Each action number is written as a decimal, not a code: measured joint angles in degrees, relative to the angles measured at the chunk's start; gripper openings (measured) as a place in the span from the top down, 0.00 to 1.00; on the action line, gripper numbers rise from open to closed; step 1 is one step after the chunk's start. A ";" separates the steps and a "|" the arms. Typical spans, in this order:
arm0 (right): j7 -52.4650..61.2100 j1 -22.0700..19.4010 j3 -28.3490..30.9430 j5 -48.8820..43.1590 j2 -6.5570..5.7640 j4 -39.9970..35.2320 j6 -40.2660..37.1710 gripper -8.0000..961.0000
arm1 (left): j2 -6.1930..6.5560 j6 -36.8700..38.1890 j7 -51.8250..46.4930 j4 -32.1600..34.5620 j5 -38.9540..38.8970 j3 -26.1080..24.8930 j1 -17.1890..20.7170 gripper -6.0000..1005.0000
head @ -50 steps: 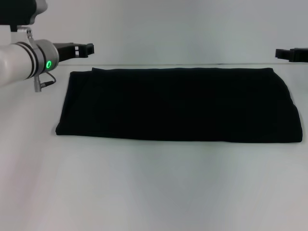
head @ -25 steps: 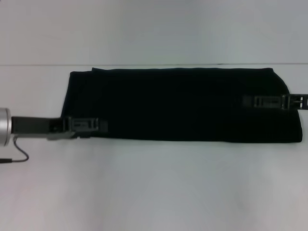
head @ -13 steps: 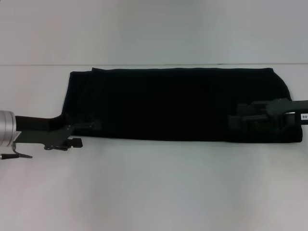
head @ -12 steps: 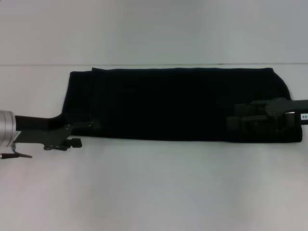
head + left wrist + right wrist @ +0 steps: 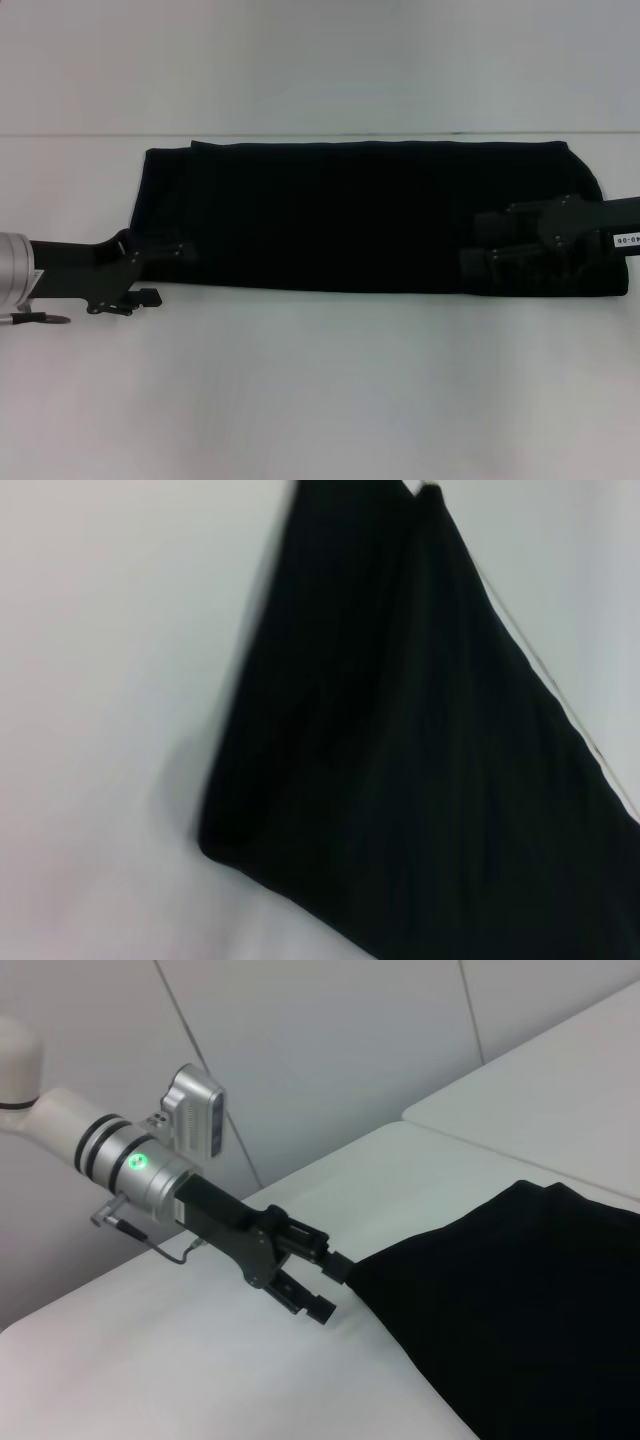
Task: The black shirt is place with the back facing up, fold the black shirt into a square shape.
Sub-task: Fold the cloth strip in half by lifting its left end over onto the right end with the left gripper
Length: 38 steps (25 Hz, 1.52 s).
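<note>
White counter (image 5: 320, 390) runs bare across the near part of my head view, and beyond it the black shirt (image 5: 370, 215) lies flat as a long folded band stretched from my left to my right, its far edge close to the back of the counter. My left gripper (image 5: 155, 272) sits at the near left corner of the shirt, my fingers (image 5: 148, 297) apart: one finger lies on the counter just outside the near hem, the other rests over the corner of the cloth. My right wrist view shows that same gripper (image 5: 328, 1285) from across the shirt, jaws spread with the fabric's corner at their mouth. My left wrist view shows only the folded left end of the shirt (image 5: 420, 770) on the counter. My right gripper (image 5: 478, 240) reaches in from the right side, well above the shirt's right end near the near hem, my fingers (image 5: 500, 262) apart, one above the other over the dark cloth.
</note>
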 joint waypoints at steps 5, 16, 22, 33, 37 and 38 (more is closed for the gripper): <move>-0.26 0.05 0.06 0.60 0.03 -0.03 0.35 0.17 | 0.10 -2.68 -1.36 -1.90 0.03 -0.79 -0.30 0.08; -0.31 0.20 0.63 3.13 0.08 -0.60 0.61 0.17 | 0.26 -4.17 -6.15 -4.75 -0.45 -6.38 0.12 0.08; -0.33 0.58 0.65 4.04 0.08 -0.67 0.66 0.17 | 0.26 -5.47 -8.04 -5.38 -0.49 -8.53 0.16 0.08; -0.36 0.79 0.65 5.99 0.00 -0.66 0.73 0.17 | 0.26 -7.31 -9.19 -5.95 -0.09 -8.45 0.00 0.08; -0.36 0.79 0.65 5.99 -0.01 -0.64 1.10 0.17 | 0.26 -8.29 -9.18 -6.32 -0.08 -8.27 -0.02 0.08; -0.36 0.79 0.65 5.99 0.01 -0.64 1.25 0.17 | 0.26 -8.48 -9.17 -6.34 -0.08 -8.28 -0.02 0.08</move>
